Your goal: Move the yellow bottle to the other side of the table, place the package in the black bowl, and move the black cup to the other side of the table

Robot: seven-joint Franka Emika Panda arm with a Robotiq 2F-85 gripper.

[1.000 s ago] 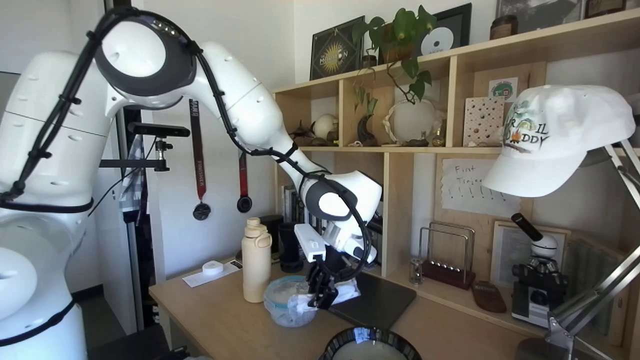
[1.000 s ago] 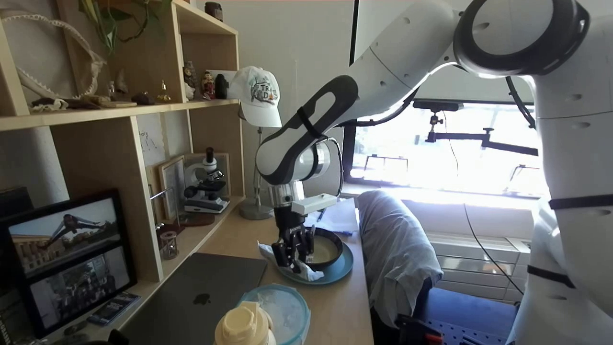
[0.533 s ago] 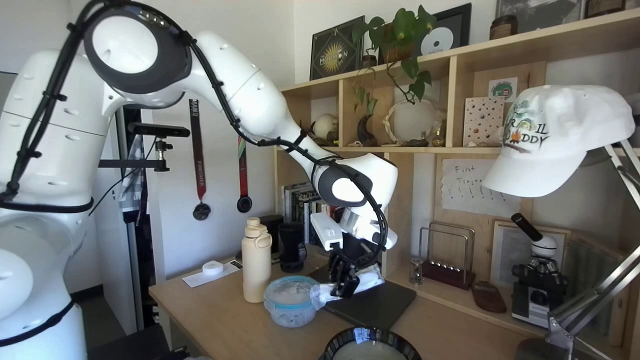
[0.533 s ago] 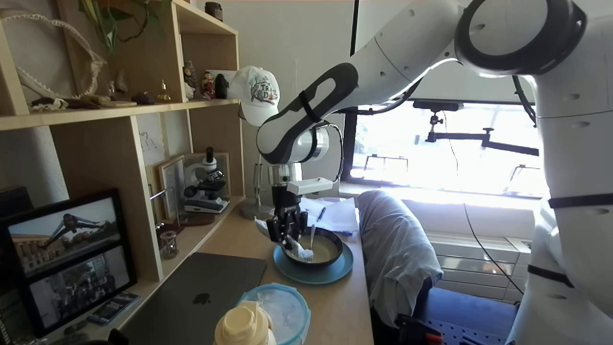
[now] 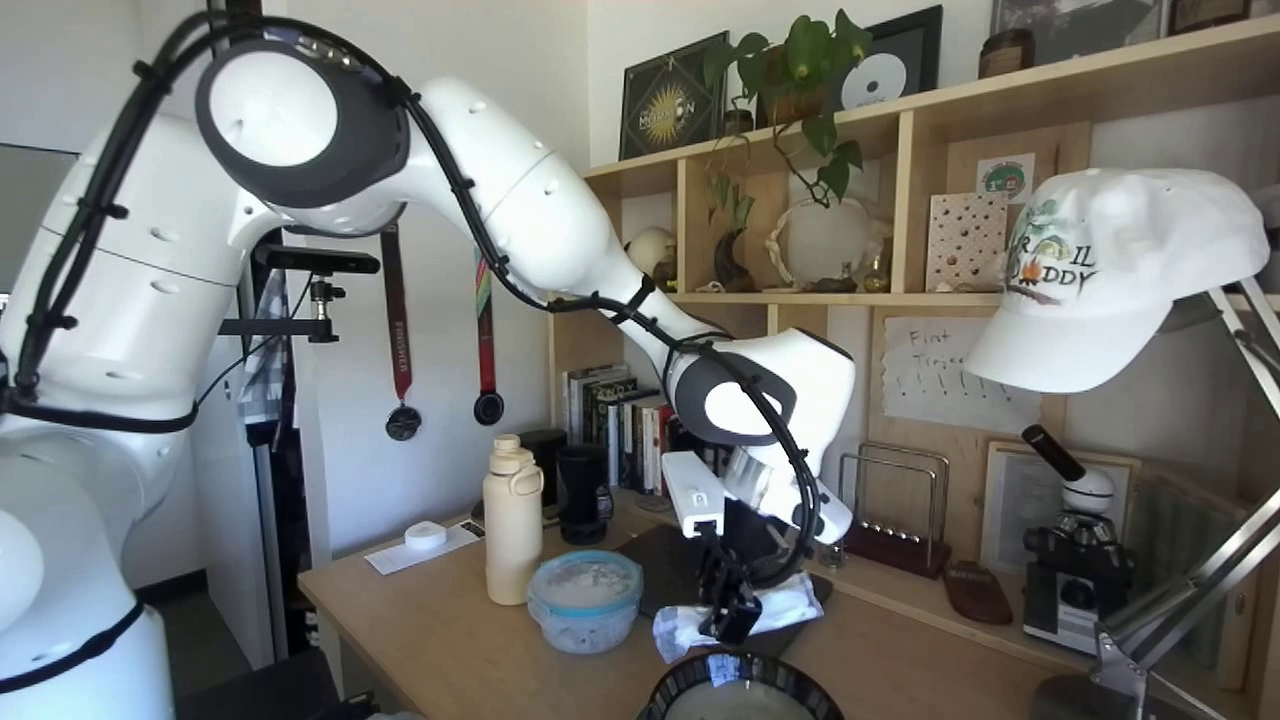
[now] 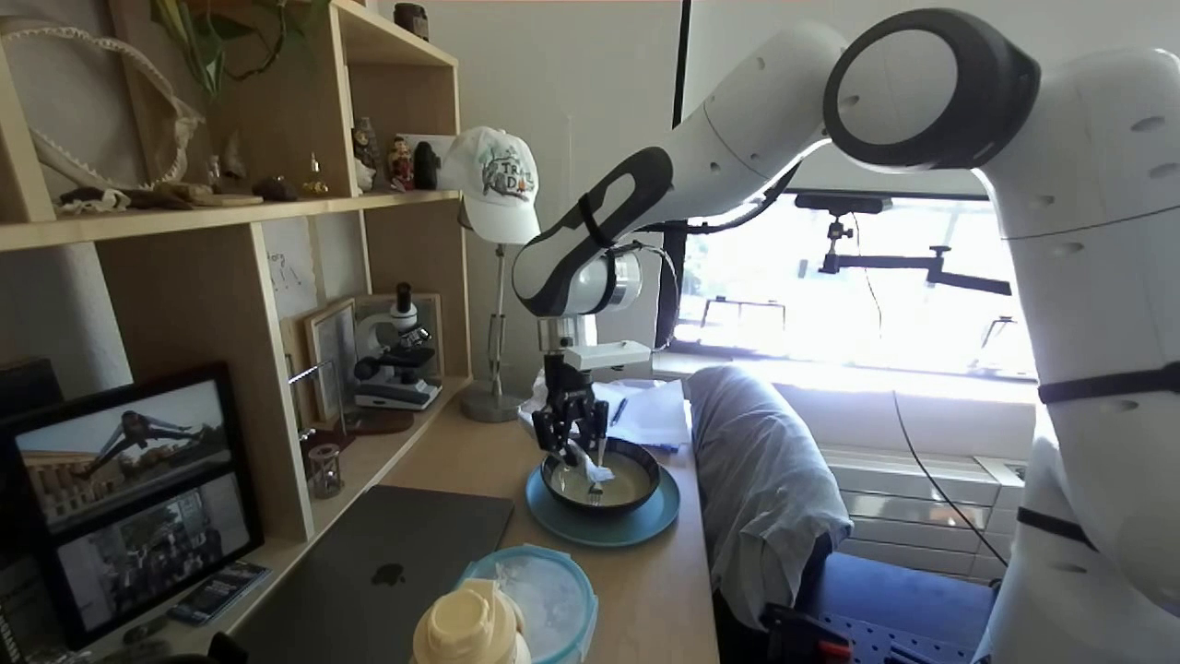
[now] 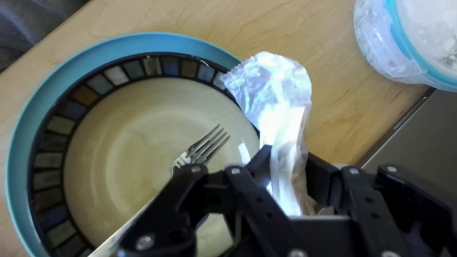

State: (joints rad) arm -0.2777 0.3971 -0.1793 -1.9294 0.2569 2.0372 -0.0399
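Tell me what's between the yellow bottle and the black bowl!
An exterior view shows a see-through, blue-rimmed tub beside the yellow bottle, then tabletop, then the blue plate's rim under the black bowl.

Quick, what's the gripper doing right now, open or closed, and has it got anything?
Gripper: closed, holding the package between its fingers.
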